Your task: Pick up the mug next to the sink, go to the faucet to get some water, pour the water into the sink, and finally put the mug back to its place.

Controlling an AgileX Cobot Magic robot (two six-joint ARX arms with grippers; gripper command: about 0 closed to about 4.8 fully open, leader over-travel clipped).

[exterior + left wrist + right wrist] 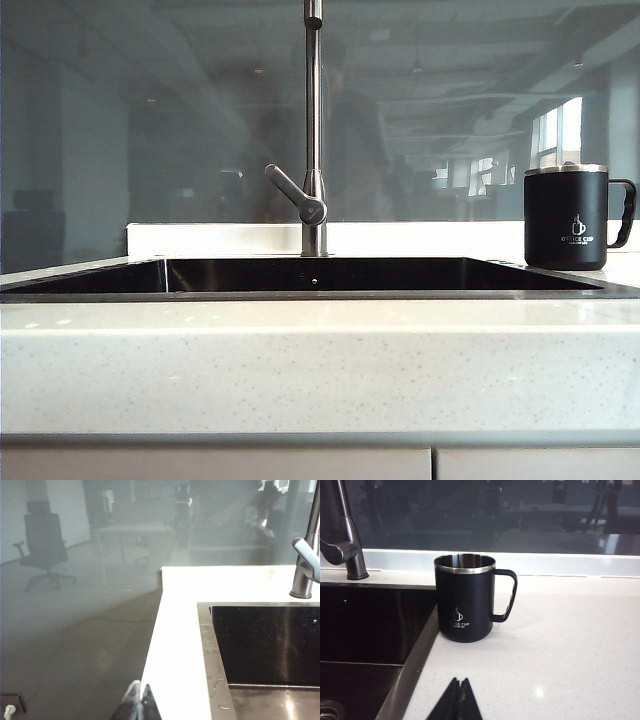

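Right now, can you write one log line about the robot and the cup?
mug: upright on counter beside sink | faucet: untouched | left gripper: shut, empty | right gripper: shut, facing mug

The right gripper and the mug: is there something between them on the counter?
Nothing. In the right wrist view only bare white counter lies between the shut right gripper and the mug, which stands upright beside the sink edge.
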